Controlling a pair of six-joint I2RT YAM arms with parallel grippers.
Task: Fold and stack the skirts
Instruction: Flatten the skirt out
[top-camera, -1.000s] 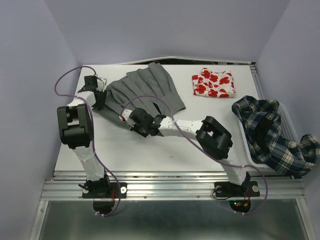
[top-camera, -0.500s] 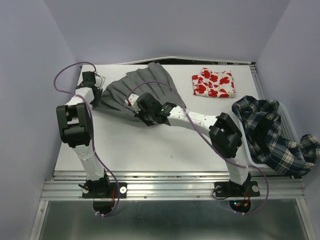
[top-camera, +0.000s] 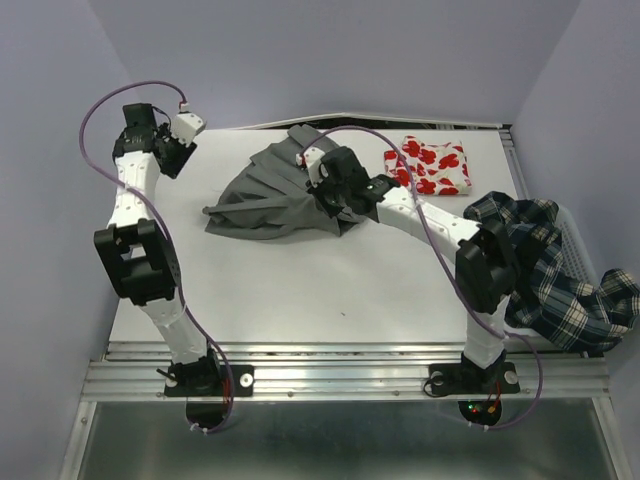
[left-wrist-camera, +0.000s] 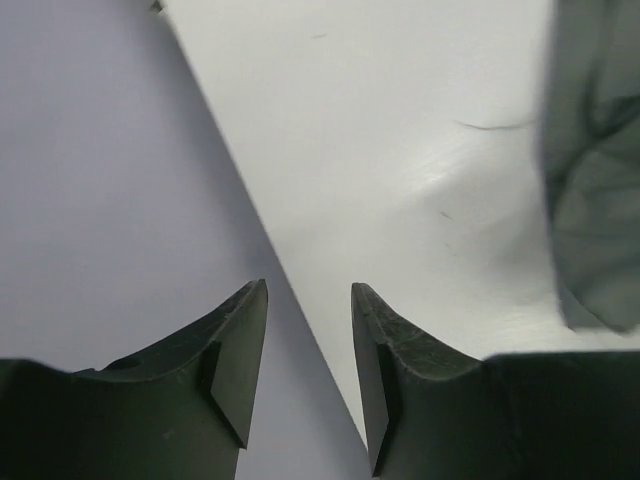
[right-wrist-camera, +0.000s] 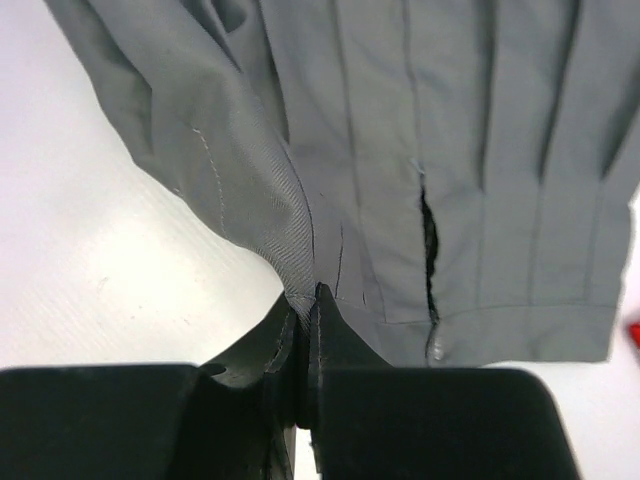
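The right claw (right-wrist-camera: 308, 300) is clamped tight on a pinch of the grey skirt (right-wrist-camera: 450, 150), and the cloth puckers into its closed jaws. Over the last second it has travelled from the near hem, out on the open desk (top-camera: 300, 300), up and across towards the far side, hauling that hem over the rest of the garment. A second ago the skirt was a flat pleated fan. Now it lies doubled on itself in the far middle of the desk as a rumpled wedge with a loose tail pointing left.

The left claw (left-wrist-camera: 308, 300) has let go of the skirt's left corner and pulled back. It now hangs raised over the far left corner of the desk, about half open with nothing between its fingers. The cloth shows only at the right margin of its wrist view.

This looks like the first fold of the grey skirt, made one-handed. It probably needs squaring up before it counts.

The red-print skirt (top-camera: 427, 166) lies folded small at the far right, beside the right arm. The plaid skirt (top-camera: 545, 265) is heaped over the basket (top-camera: 573, 238) at the right edge, not yet folded.
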